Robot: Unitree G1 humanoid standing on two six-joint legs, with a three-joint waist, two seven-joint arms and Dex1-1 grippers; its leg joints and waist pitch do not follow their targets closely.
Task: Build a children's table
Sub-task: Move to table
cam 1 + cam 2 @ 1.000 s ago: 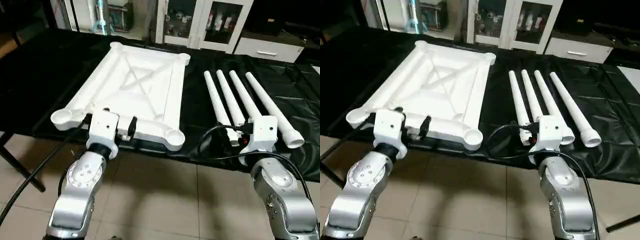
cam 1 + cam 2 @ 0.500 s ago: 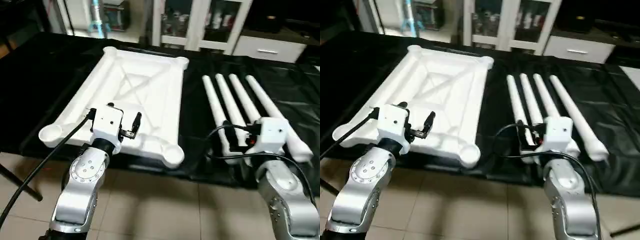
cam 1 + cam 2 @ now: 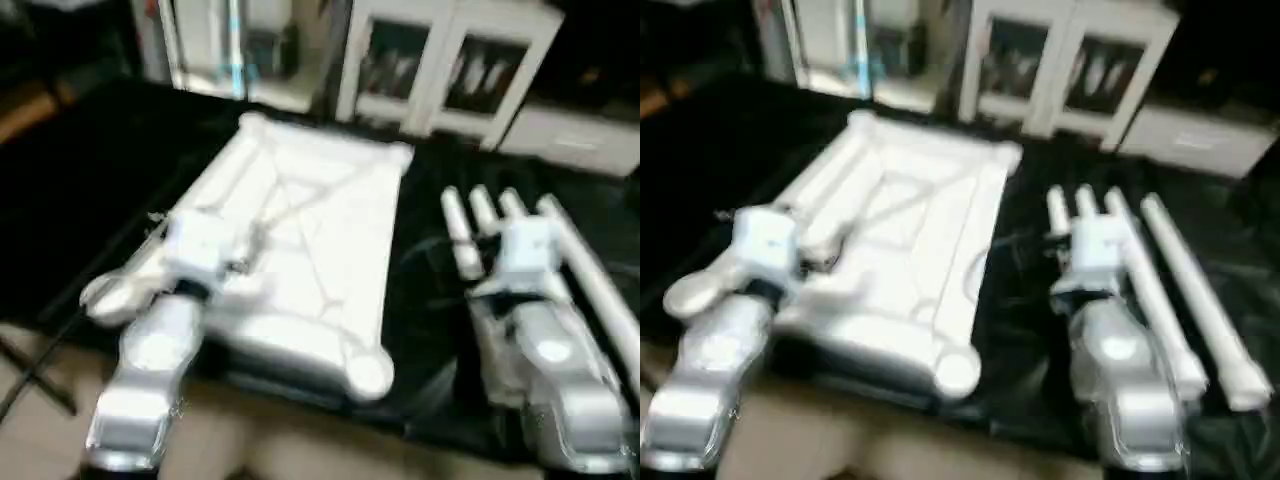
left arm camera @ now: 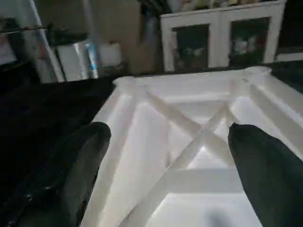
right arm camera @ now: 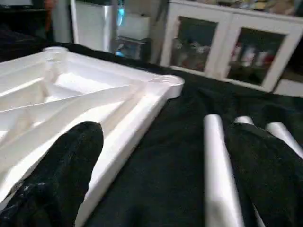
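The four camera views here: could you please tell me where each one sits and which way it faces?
Left and right eye views: head, looking down over both silver forearms at the table top and legs.
Left wrist view: between the open left gripper, facing the ribbed underside.
Right wrist view: between the open right gripper, facing legs and top.
All share the cabinet.

Smooth white plastic table top (image 3: pixel 310 230)
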